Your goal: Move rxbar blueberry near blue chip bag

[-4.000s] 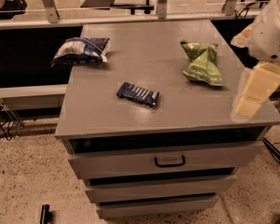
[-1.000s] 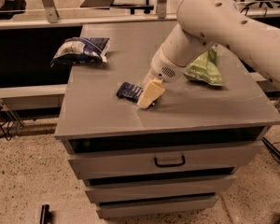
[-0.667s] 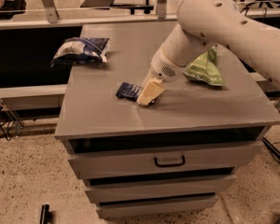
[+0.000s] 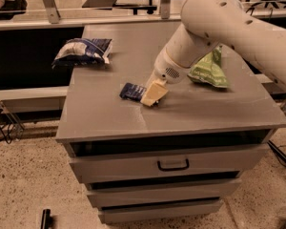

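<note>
The gripper (image 4: 153,93) rests low on the worktop (image 4: 105,120) over the right end of the rxbar blueberry (image 4: 131,90), hiding that end, so whether it grips the bar cannot be told; the blue chip bag (image 4: 83,51) lies well apart at the back-left edge, and the arm (image 4: 238,25) covers part of the green bag (image 4: 209,72).

Grey three-drawer cabinet (image 4: 109,116); black drawer handle (image 4: 173,165); speckled floor (image 4: 19,175); dim warm light.

Seemingly the gripper (image 4: 154,94) half-hides the rxbar blueberry (image 4: 132,90).
</note>
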